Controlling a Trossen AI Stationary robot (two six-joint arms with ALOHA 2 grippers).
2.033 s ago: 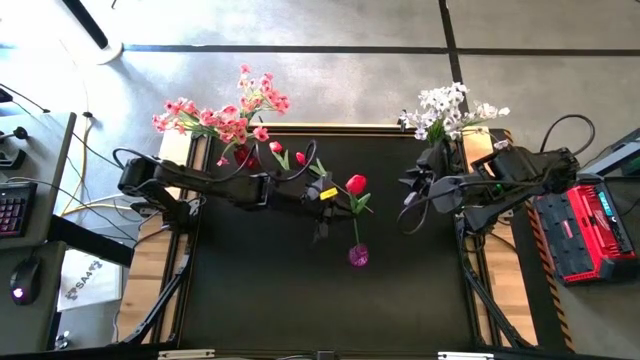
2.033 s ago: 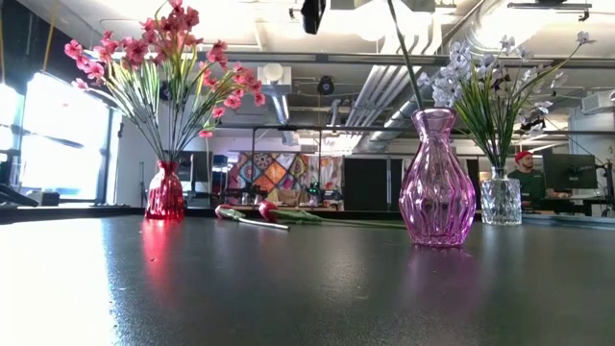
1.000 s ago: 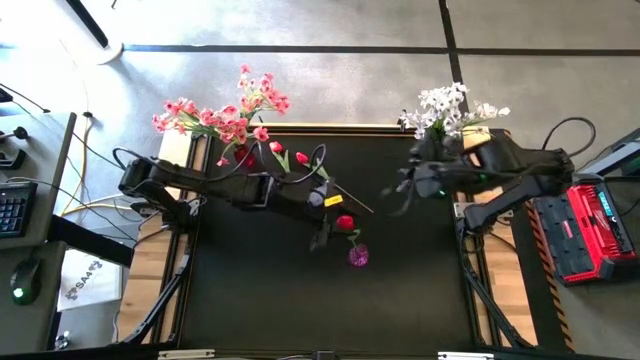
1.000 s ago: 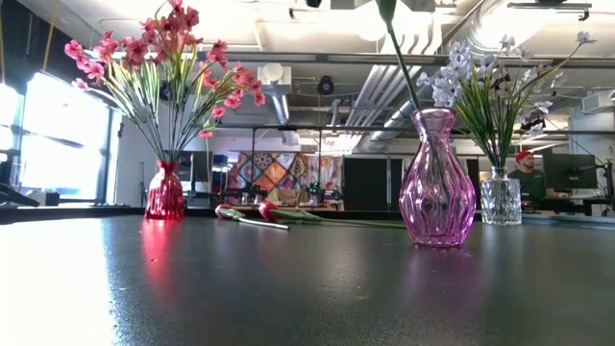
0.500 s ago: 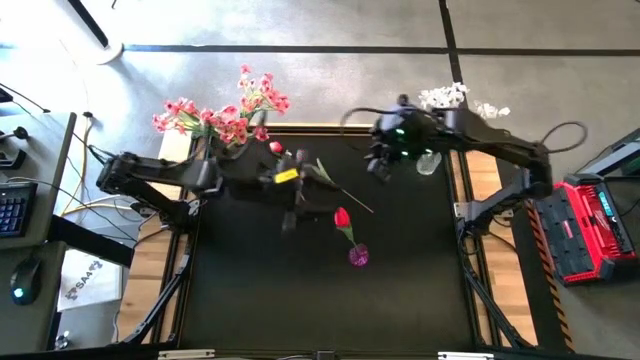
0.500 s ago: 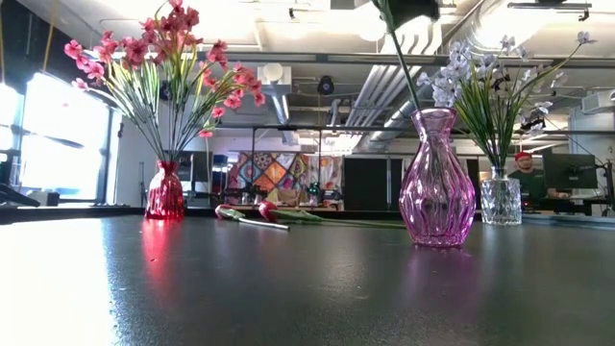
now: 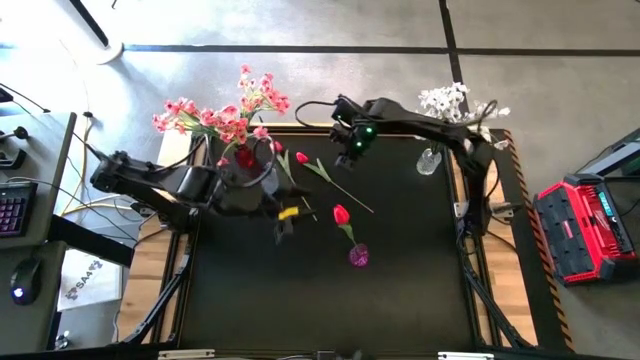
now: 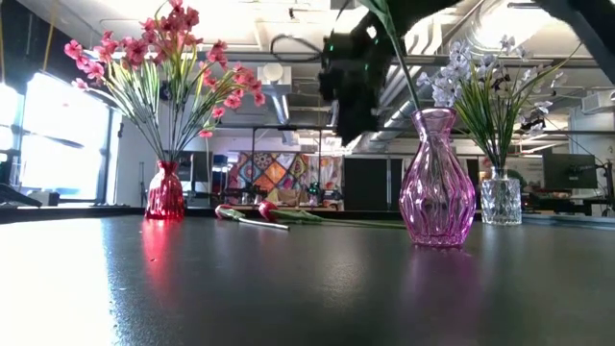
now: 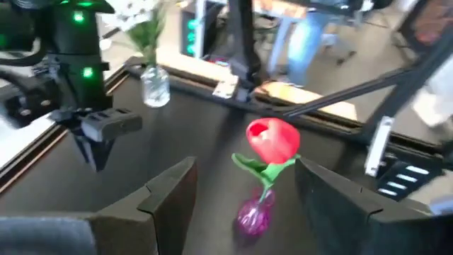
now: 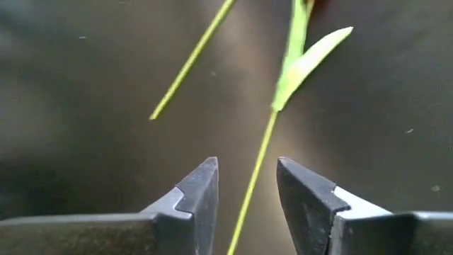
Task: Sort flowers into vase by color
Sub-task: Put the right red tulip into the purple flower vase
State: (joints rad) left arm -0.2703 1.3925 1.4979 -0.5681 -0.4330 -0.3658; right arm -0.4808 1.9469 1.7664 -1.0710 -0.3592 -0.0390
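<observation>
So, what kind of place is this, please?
Probably a robotics lab or workshop: exposed ceiling ducts and a computer monitor beyond the black table, and a keyboard on a side desk.

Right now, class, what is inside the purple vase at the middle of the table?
The purple vase holds one red tulip, its green stem running down through the neck. The stem's lower end is hidden inside the tinted glass.

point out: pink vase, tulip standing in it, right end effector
pink vase [image 8: 437,183], low view, its belly.
tulip [image 7: 342,214], high view, red bloom.
right end effector [image 10: 246,185], right wrist view, midway between fingertips.
</observation>
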